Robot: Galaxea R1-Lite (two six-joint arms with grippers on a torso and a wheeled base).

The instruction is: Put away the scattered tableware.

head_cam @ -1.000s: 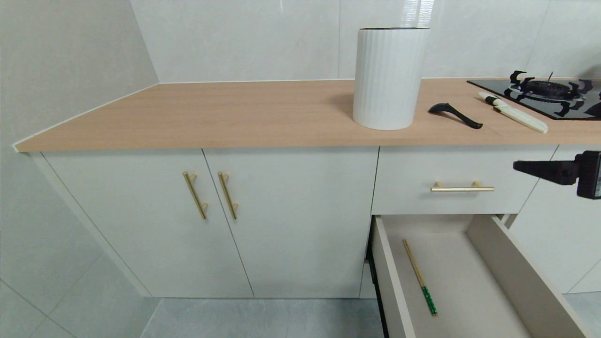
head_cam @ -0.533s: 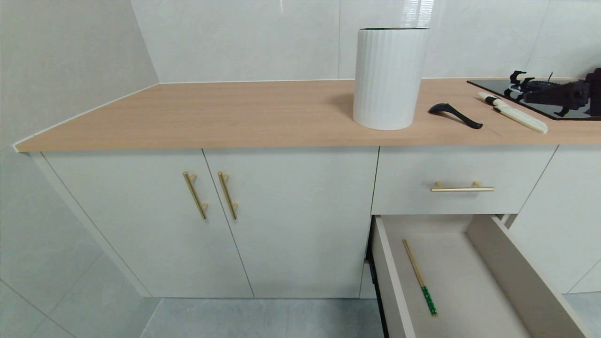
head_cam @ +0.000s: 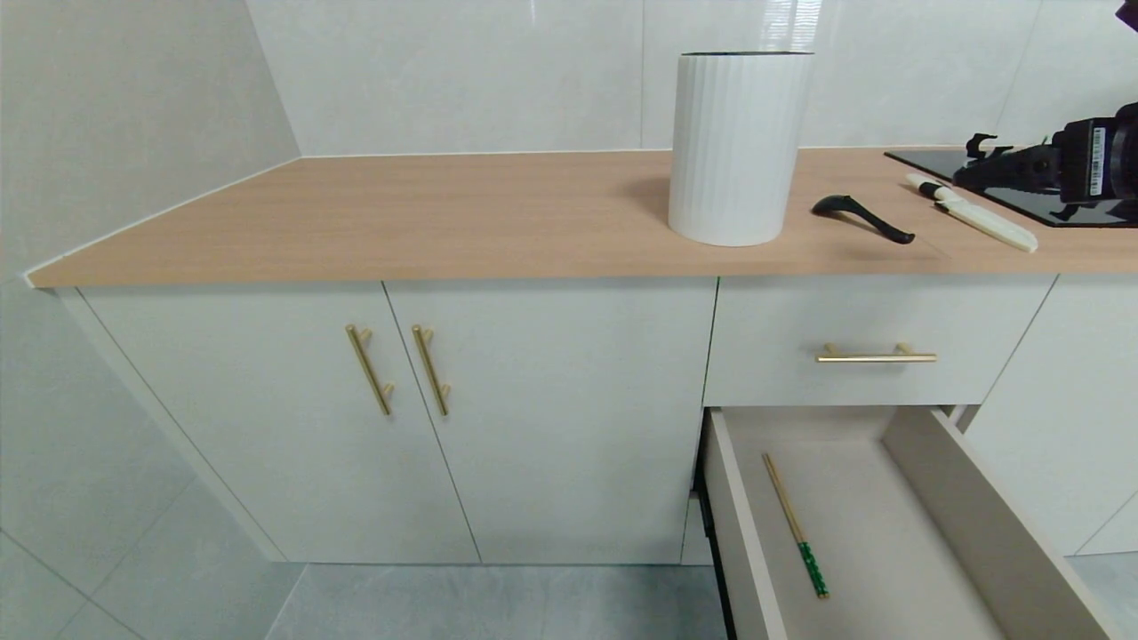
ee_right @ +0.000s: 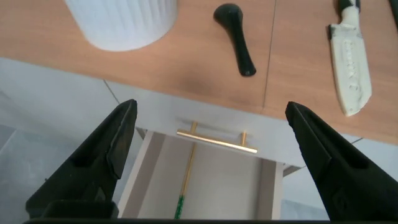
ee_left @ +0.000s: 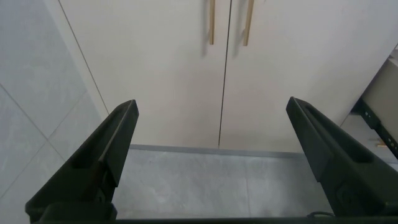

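A black spoon (head_cam: pixel 861 217) and a white-sheathed knife (head_cam: pixel 973 213) lie on the wooden countertop (head_cam: pixel 444 213), to the right of a tall white ribbed container (head_cam: pixel 736 147). A chopstick with a green end (head_cam: pixel 794 524) lies in the open lower drawer (head_cam: pixel 738 533). My right gripper (head_cam: pixel 982 171) hovers open above the counter's right end, beside the knife. From its wrist I see its open gripper (ee_right: pixel 210 111) above the spoon (ee_right: pixel 236 37), knife (ee_right: pixel 351 68) and chopstick (ee_right: pixel 185 180). My left gripper (ee_left: pixel 211 109) hangs open and empty, low before the cabinet doors (ee_left: pixel 224 62).
A black gas hob (head_cam: pixel 1022 178) sits at the counter's far right, behind the knife. The shut upper drawer has a brass handle (head_cam: pixel 876 357). Two cabinet doors with brass handles (head_cam: pixel 400 369) stand to the left. Tiled wall runs behind and at the left.
My right arm has risen from the height of the upper drawer front to above the countertop near the hob. The tableware and the drawer have stayed put.
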